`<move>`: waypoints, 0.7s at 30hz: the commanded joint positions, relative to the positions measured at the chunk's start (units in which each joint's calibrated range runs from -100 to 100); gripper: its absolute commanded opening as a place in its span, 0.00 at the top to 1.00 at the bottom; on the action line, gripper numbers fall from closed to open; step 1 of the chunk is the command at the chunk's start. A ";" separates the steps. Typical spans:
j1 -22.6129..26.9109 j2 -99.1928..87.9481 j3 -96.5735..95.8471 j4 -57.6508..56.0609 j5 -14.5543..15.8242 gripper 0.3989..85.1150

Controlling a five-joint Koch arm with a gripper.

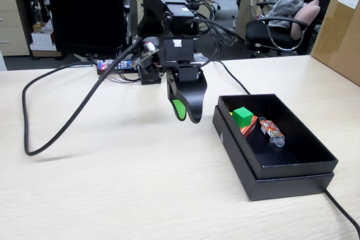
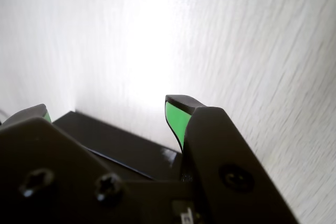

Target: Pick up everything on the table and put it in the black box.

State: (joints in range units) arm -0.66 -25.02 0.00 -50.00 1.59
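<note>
Fixed view: read left to right, the bare surface, then the gripper, then the black box.
Jaws: spread, nothing between them, hanging above the surface just left of the box; green pads faced inward.
Cargo: green cube sat on the orange item in the box's far-left corner; a sliver of yellow cube showed behind them; red-and-white snack packet lay just right of them.
Key relation: everything lay to the right of the jaws, inside the box; nothing loose was seen on the surface.
Judgement: task looked complete or near it.
Wrist view: jaws apart, black box edge low in frame, pale surface beyond; box contents not visible here.
</note>
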 commanded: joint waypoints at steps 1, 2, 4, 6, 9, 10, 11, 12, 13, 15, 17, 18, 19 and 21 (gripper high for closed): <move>0.00 -8.78 -3.35 6.07 -0.63 0.48; 0.00 -10.84 -6.26 7.97 -0.83 0.48; -0.05 -14.74 -12.51 11.68 -1.17 0.48; -0.05 -21.63 -22.48 18.25 -1.86 0.48; -0.05 -27.94 -30.37 21.45 -2.25 0.48; -0.10 -29.89 -32.82 23.43 -2.30 0.48; -0.15 -31.73 -35.09 24.99 -2.54 0.48; -0.29 -34.82 -39.26 27.32 -2.59 0.48; -0.34 -36.20 -40.89 28.01 -2.64 0.48; -0.54 -38.38 -44.61 30.00 -2.74 0.46; -0.68 -40.56 -48.59 32.42 -3.13 0.46; -0.88 -41.13 -50.14 33.71 -3.42 0.45; -1.17 -41.13 -51.41 34.75 -3.47 0.45; -1.51 -43.09 -57.84 40.71 -3.76 0.43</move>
State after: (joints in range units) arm -1.78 -63.27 -55.34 -17.35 -1.68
